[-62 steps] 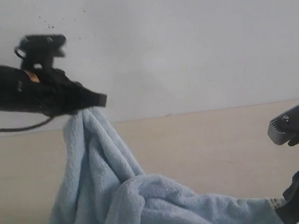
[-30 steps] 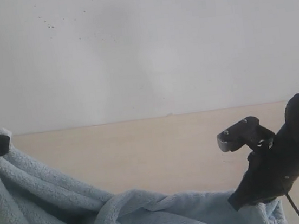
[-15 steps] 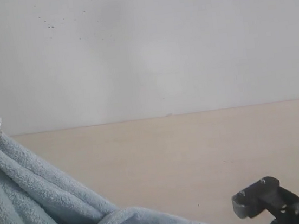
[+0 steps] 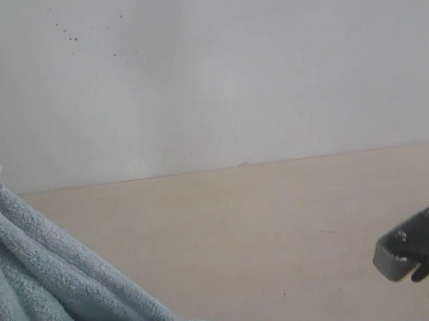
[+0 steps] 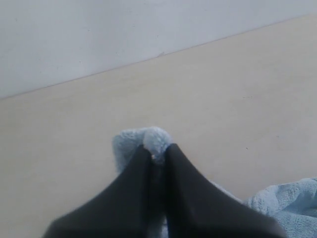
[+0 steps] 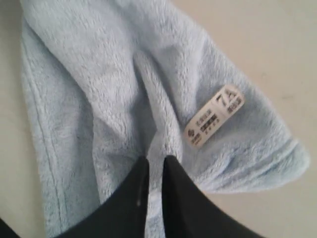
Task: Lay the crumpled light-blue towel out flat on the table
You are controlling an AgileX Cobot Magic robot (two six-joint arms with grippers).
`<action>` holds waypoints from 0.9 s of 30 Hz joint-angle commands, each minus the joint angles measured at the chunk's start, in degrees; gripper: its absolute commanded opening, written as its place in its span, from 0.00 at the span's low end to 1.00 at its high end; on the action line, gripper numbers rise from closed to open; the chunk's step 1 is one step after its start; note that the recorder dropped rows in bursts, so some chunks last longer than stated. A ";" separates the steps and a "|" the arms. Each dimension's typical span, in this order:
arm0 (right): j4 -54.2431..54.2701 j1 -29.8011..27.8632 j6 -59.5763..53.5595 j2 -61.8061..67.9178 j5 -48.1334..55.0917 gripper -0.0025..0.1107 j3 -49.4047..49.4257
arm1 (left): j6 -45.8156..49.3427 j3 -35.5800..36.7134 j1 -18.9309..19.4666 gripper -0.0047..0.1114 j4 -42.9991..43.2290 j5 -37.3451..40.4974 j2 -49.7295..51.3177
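Folds bunch thick across the fluffy pale-blue towel (image 4: 50,290).

At eight o'clock over the counter (image 4: 269,224), towel (image 4: 49,282) beneath left end effector (image 5: 157,148) at nine. At four, right end effector (image 6: 154,161). Behind, at twelve, wall (image 4: 226,65).

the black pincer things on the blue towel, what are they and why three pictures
They are the grippers of a two-armed robot. One picture comes from a camera off the arms, facing the smooth beige wood-look table and white wall. The other two come from cameras on each wrist, looking along the black fingers. The left gripper is shut on a bunched bit of the light-blue fluffy terry towel, holding it up. The right gripper is slightly open at a fold near its white sewn label.
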 commanded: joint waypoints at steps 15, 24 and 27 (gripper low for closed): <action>11.60 5.80 -34.01 26.58 2.78 0.39 -24.57 | -0.83 0.28 -0.08 0.10 -0.34 -0.55 -0.30; 8.29 13.92 -38.73 34.85 -2.51 0.48 -30.94 | -0.71 0.28 -0.08 0.10 -0.11 0.65 -0.30; 7.41 14.51 -38.73 36.38 -3.35 0.53 -32.39 | -0.60 0.28 -0.08 0.10 -0.11 0.76 -0.30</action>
